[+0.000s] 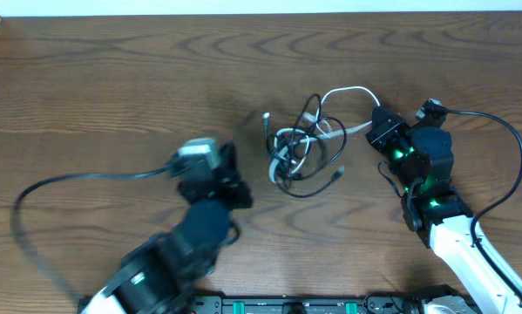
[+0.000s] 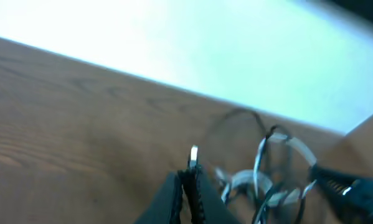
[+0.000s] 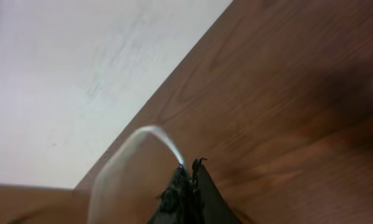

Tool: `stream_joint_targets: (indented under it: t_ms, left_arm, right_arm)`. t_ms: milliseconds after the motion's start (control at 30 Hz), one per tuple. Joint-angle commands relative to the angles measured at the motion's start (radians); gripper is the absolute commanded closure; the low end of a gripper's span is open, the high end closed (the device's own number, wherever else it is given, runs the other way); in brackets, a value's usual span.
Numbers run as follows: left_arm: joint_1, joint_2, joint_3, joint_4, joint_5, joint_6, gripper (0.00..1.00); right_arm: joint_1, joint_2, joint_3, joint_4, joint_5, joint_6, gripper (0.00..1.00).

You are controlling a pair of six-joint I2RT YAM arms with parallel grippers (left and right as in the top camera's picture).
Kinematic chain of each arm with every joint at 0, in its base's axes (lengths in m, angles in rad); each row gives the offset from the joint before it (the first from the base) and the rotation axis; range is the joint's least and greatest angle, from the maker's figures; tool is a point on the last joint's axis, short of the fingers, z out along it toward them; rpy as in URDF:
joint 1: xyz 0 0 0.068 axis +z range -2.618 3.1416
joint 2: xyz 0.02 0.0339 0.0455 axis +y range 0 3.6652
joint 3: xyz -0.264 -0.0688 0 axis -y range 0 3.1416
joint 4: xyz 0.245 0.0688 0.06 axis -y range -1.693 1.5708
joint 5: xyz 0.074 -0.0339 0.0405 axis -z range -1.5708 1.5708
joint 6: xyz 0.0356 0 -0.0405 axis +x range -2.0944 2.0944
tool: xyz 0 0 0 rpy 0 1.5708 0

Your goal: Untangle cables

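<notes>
The cables (image 1: 300, 144) lie in a knotted black and white bundle near the middle of the wooden table (image 1: 112, 78), and they also show blurred in the left wrist view as the cables (image 2: 261, 180). My right gripper (image 1: 375, 123) sits at the bundle's right edge, shut on a white cable (image 3: 152, 130) that arcs out from its fingertips (image 3: 189, 168). My left gripper (image 1: 233, 161) is left of the bundle and apart from it, blurred. Its jaws (image 2: 189, 175) are shut with nothing seen between them. A silver plug end (image 2: 193, 152) lies just beyond its tip.
Thick black arm cables (image 1: 77, 179) run over the table: one loops left from the left wrist, another arcs right of the right arm (image 1: 505, 139). The table's far edge (image 1: 261, 12) meets a pale floor. A black base rail (image 1: 313, 305) lines the near edge.
</notes>
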Motion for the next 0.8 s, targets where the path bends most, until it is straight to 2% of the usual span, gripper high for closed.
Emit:
stream_joint_targets:
  t_ms: [0, 133, 233, 333, 367, 400, 433, 467, 500, 600, 767]
  left_arm:
    - [0.005, -0.11, 0.006, -0.032, -0.039, -0.005, 0.92]
    - [0.005, -0.203, 0.006, -0.098, -0.084, -0.018, 0.92]
    - [0.005, -0.253, 0.006, -0.164, -0.117, -0.089, 0.93]
    - [0.005, -0.259, 0.006, -0.22, -0.086, -0.138, 0.92]
    - [0.005, -0.254, 0.005, -0.235, -0.055, -0.14, 0.89]
    - [0.005, -0.246, 0.001, -0.243, -0.021, -0.14, 0.79]
    - [0.005, -0.234, -0.004, -0.252, 0.017, -0.14, 0.47]
    - [0.005, -0.219, -0.008, -0.254, 0.045, -0.14, 0.31]
    - [0.005, -0.201, -0.012, -0.255, 0.069, -0.14, 0.2]
    - [0.005, -0.122, -0.015, -0.246, 0.129, -0.141, 0.09]
    - [0.005, 0.072, -0.014, -0.128, 0.198, -0.14, 0.07]
  right_arm:
    - [-0.021, 0.003, 0.013, 0.0, 0.055, -0.018, 0.99]
    - [-0.021, 0.003, 0.013, 0.0, 0.055, -0.018, 0.99]
    - [-0.021, 0.003, 0.013, 0.0, 0.054, -0.002, 0.98]
    - [-0.02, 0.003, 0.013, 0.0, 0.049, 0.004, 0.98]
    - [-0.02, 0.003, 0.013, 0.0, 0.043, 0.004, 0.98]
    - [-0.02, 0.003, 0.013, 0.0, 0.036, 0.004, 0.98]
    - [-0.02, 0.003, 0.013, 0.0, 0.027, 0.005, 0.98]
    - [-0.02, 0.003, 0.013, 0.0, 0.023, 0.013, 0.98]
    - [-0.018, 0.003, 0.013, -0.002, 0.02, 0.028, 0.98]
    - [-0.018, 0.003, 0.013, -0.003, 0.009, 0.031, 0.97]
    - [-0.018, 0.003, 0.013, -0.003, -0.001, 0.049, 0.94]
